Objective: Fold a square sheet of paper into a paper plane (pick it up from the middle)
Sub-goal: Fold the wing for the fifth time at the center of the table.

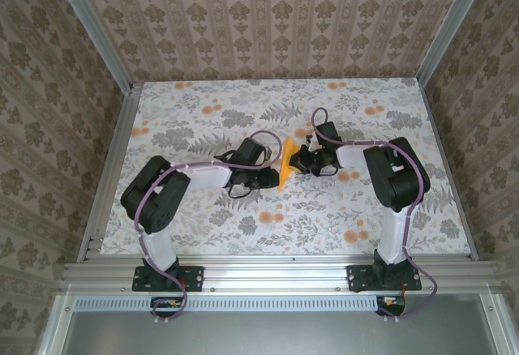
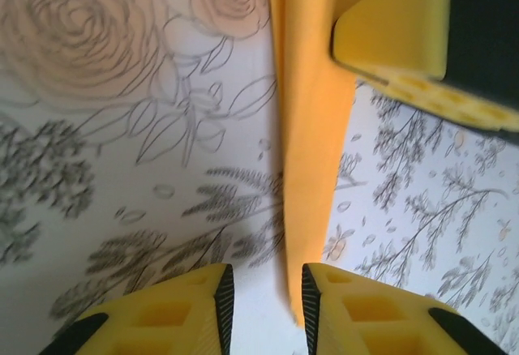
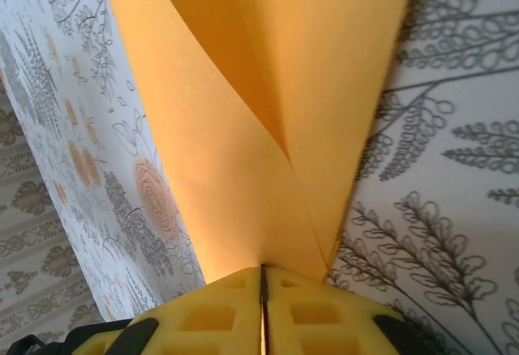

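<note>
The square sheet of paper (image 1: 285, 163) is plain orange and folded into a narrow pointed dart, held off the table between the two grippers. My right gripper (image 3: 262, 272) is shut on its lower folded edge, and two flaps (image 3: 268, 87) spread upward from the jaws. My left gripper (image 2: 263, 294) is open. The paper's pointed tip (image 2: 312, 144) runs down into the gap and rests against the right finger's pad (image 2: 308, 298), with a clear gap to the left pad. A yellow finger of the right gripper (image 2: 401, 23) sits against the paper at the top right of the left wrist view.
The table (image 1: 195, 120) has a grey-and-orange floral cover. Aluminium rails (image 1: 113, 152) border it on the left and right, with patterned walls behind. Both arms reach toward the middle, with cables looping over them.
</note>
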